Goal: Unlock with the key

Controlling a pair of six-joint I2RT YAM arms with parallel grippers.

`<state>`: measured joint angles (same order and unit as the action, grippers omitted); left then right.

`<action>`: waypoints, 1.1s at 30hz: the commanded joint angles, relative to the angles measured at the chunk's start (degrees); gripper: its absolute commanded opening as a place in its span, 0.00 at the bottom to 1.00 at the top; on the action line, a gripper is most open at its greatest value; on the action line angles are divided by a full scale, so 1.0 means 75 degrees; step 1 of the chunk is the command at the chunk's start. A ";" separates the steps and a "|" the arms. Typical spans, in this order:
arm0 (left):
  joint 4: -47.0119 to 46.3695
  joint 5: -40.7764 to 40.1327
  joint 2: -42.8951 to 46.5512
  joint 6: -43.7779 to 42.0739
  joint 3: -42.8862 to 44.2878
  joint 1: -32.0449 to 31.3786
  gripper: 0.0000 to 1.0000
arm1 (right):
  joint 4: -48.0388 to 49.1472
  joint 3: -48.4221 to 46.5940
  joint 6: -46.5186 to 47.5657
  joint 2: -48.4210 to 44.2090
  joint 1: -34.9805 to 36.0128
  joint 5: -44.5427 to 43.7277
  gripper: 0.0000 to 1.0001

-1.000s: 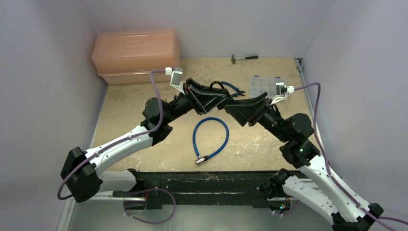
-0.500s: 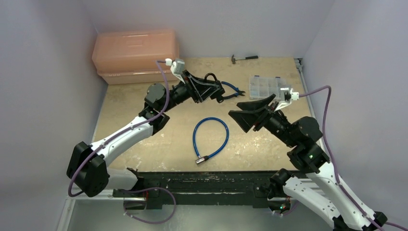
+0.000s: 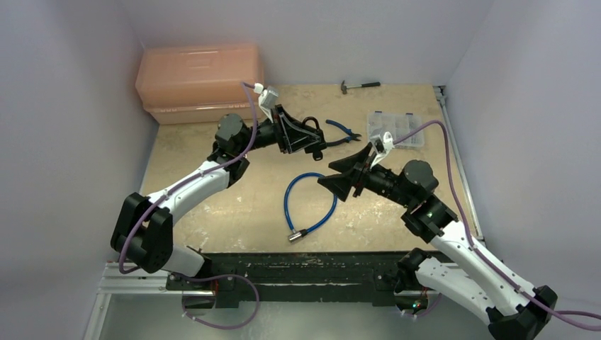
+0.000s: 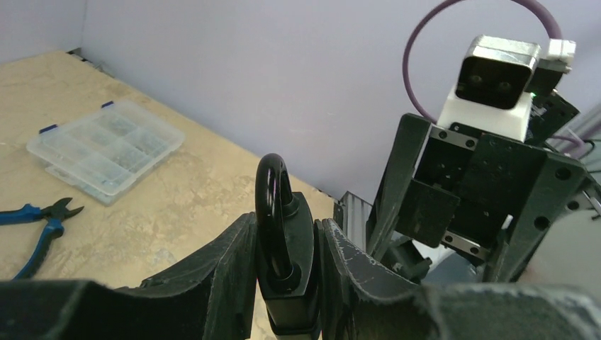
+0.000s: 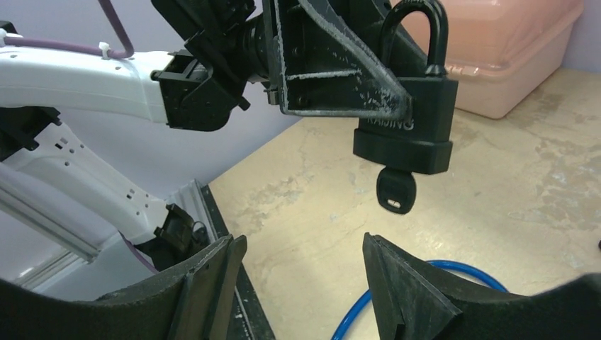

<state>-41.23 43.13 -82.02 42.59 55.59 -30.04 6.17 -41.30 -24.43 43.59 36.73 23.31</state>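
My left gripper [image 4: 287, 237] is shut on a black padlock [image 4: 298, 248], whose shackle [image 4: 271, 191] sticks up between the fingers. In the right wrist view the padlock [image 5: 407, 120] hangs in the air with the key [image 5: 396, 190] in its underside; only the key's small black head shows. My right gripper [image 5: 303, 241] is open, just below the key and apart from it. From above, the left gripper [image 3: 306, 136] and right gripper [image 3: 340, 177] face each other over mid-table.
A blue cable loop [image 3: 310, 202] with a metal end lies on the table under the right gripper. Blue pliers [image 3: 344, 131], a clear organizer box [image 3: 397, 129] and a hammer [image 3: 360, 85] lie at the back. A pink toolbox [image 3: 200, 81] fills the back left corner.
The left arm drew back to the left with the padlock. The right gripper swung left and down toward the table's middle, now facing the padlock, its jaws slightly narrower.
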 commanded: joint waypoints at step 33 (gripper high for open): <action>-0.2301 0.0829 0.0083 0.0769 -0.0200 0.0045 0.00 | 0.2305 0.0089 -0.0111 0.1460 0.0013 -0.0259 0.31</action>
<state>-52.84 51.79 -83.13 47.68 53.54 -29.69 19.57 -39.40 -25.08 54.30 36.73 22.00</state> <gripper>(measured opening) 0.347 0.332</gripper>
